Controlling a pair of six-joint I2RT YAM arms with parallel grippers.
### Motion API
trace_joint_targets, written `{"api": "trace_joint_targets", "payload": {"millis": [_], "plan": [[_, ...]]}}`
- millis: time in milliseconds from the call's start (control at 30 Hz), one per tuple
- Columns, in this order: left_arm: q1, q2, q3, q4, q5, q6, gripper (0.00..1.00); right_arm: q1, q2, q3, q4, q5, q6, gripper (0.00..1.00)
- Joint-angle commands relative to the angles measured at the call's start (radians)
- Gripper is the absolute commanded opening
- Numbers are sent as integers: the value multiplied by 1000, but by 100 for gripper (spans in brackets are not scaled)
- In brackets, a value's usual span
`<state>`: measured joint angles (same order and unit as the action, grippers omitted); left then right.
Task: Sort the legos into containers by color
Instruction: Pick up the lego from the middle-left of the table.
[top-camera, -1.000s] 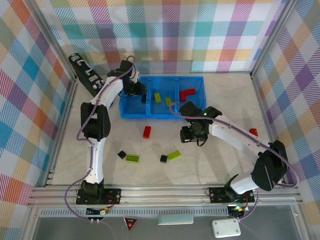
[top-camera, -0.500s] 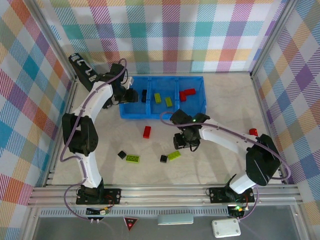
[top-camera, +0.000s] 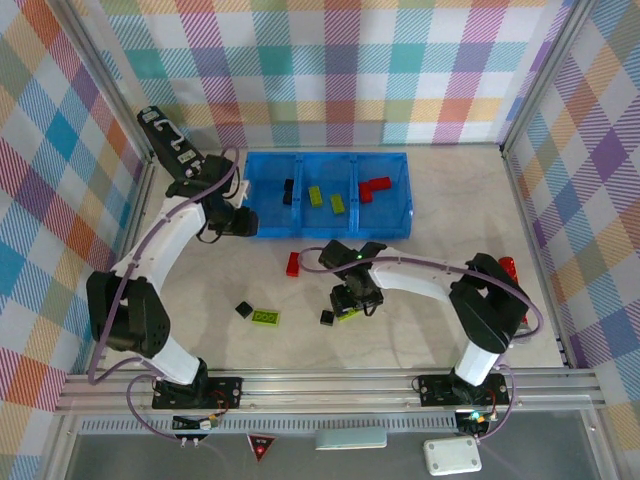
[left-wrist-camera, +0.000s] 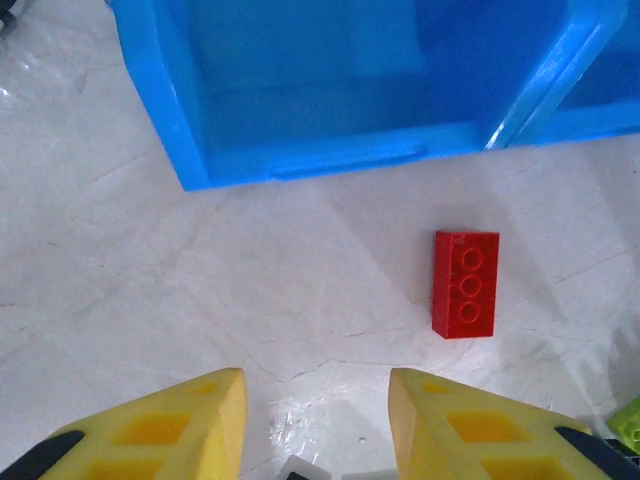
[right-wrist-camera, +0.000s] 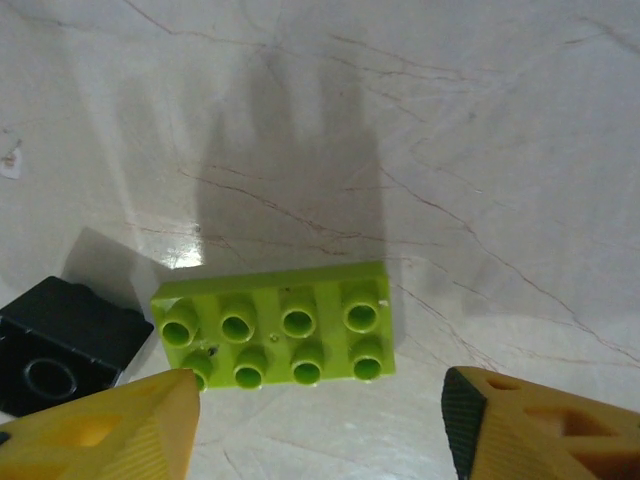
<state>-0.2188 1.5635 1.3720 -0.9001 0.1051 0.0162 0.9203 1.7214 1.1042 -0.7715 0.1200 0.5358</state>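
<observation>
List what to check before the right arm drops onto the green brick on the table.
1. Right gripper open and empty: ok.
2. Green brick centred between the fingers: not ok. It sits off toward one finger, and its long side nearly fills the gap.
3. Black brick clear of the grab: not ok. It lies right at the green brick's end, beside that finger. Whether they touch, cannot tell.
4. Middle compartment has room: ok, only two green pieces inside.
5. Left gripper out of the way: ok. It is by the bin's near left corner.
</observation>
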Motion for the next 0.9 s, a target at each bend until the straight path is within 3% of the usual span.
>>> {"api": "trace_joint_targets", "payload": {"millis": [0,267,867], "plan": [[12,-28,-59,83,-45,29,40,17,33,11,13,4,1,70],[12,-24,-79,98,-63,34,40,34,66,28,11,-3,0,78],[19,-10,-80,99,-62,34,40,44,29,69,-35,-6,21,75]]}}
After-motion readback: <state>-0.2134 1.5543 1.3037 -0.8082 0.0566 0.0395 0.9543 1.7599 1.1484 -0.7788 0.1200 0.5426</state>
